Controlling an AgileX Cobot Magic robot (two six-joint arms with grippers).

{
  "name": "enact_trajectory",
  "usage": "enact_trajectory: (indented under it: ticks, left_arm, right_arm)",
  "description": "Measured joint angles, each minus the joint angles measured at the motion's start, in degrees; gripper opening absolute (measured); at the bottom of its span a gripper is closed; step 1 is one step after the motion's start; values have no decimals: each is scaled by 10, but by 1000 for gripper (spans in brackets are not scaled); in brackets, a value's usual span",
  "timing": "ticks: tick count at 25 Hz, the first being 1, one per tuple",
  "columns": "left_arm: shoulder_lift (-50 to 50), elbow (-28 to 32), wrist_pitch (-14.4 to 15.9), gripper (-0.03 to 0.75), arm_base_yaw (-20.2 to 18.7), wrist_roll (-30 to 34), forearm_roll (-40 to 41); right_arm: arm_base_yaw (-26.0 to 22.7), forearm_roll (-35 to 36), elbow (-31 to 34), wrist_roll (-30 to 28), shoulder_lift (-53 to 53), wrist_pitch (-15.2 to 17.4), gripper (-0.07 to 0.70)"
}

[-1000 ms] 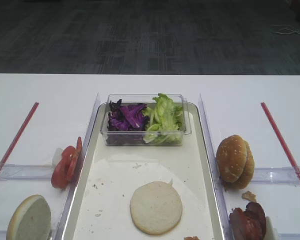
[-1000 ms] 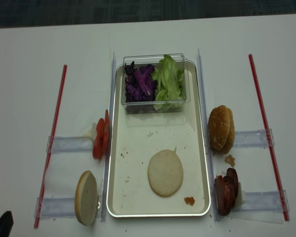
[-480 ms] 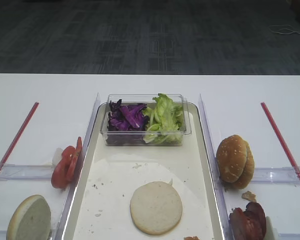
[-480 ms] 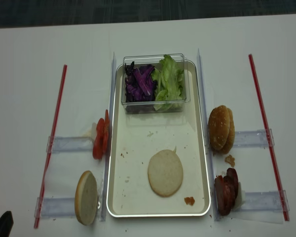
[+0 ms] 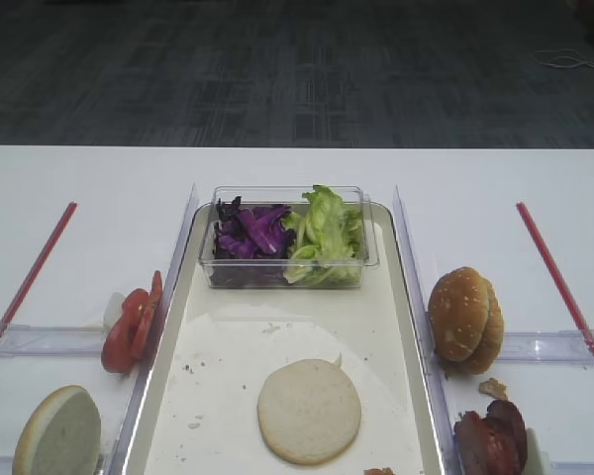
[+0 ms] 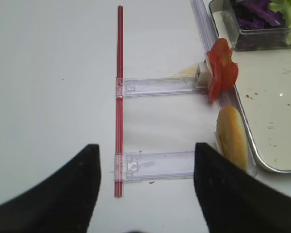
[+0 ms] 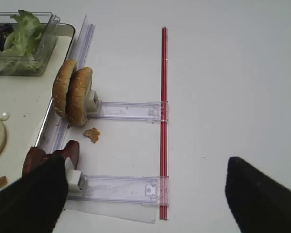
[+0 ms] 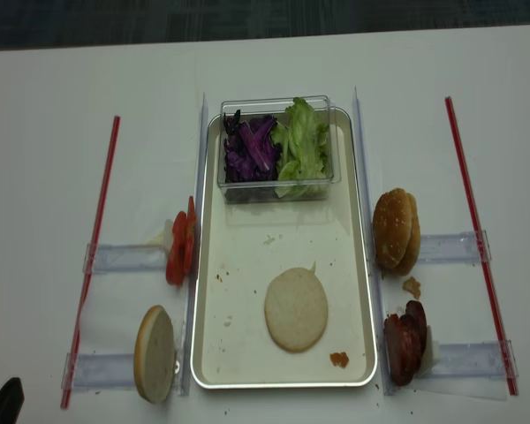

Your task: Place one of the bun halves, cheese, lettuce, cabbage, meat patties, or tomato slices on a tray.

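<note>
From my remote seat I see the left gripper (image 6: 145, 194) low at the near edge of the left wrist view, its 2 dark fingers (image 6: 63, 189) partly open with nothing between them. The right gripper (image 7: 145, 194) is wide open, released and empty, over the bare white table (image 8: 35, 177).

The pale bun half (image 8: 296, 308) already lies flat on the near part of the tray (image 8: 284, 382), so I judge this placement is done. It looks light, soft and a little crumbly; a hard squeeze would dent it, so I would take it gently across the thin rim.

Another bun half (image 8: 155, 353) stands on edge at the near left, just outside the tray. At the near right, the meat patties (image 8: 405, 343) stand on edge; they seem firmer but greasy, maybe slippery.

Further on the left, the tomato slices (image 8: 180, 248) lean together. They look wet and fragile, so I would pinch only 1 by its edge. The sesame bun (image 8: 396, 229) stands on the right.

Farthest, a clear box (image 8: 278, 187) on the tray holds cabbage (image 8: 250, 148) and lettuce (image 8: 303, 143), both loose and light; I would grasp a bunch from above.
</note>
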Motion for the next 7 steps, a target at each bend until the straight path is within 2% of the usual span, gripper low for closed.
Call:
enact_trajectory:
  ticks: [7]
  left_arm:
    - [0, 0, 0, 400, 0, 0, 0]
  right_arm:
    - [0, 0, 0, 0, 0, 0, 686]
